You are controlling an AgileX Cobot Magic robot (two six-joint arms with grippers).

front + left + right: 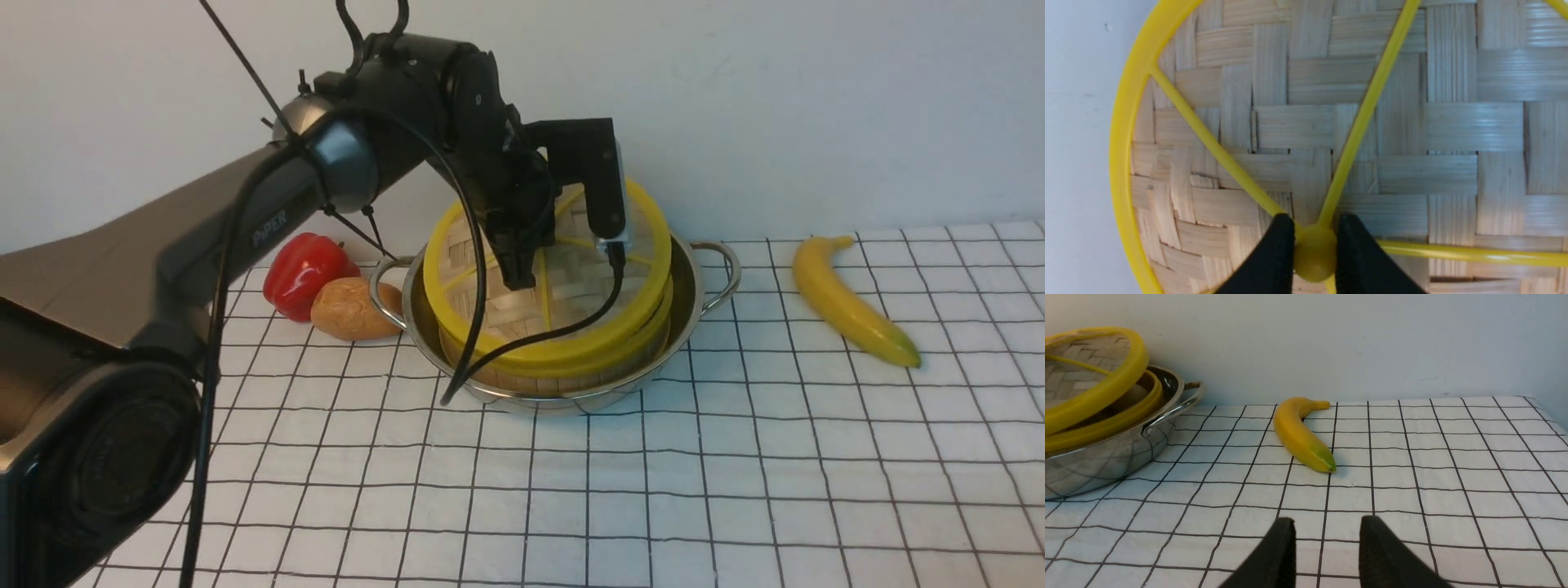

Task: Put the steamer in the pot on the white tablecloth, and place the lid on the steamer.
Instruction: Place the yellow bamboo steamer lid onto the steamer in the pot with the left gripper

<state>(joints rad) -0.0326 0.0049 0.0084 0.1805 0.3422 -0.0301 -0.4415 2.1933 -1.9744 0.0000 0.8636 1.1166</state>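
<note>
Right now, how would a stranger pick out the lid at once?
Find the steel pot on the checked tablecloth, with the bamboo steamer inside. Tilted over it, pinched at its hub by the left claw, is the lid. Unlike the deeper steamer, it is a flat woven disc with yellow spokes.

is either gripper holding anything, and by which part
The left gripper pinches the flat round woven-bamboo lid with yellow rim by its yellow centre hub; the right gripper holds nothing.

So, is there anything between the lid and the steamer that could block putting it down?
Nothing visible does. The left gripper holds the lid by its hub, tilted over the steamer, which sits in the pot. No object shows between the two.
</note>
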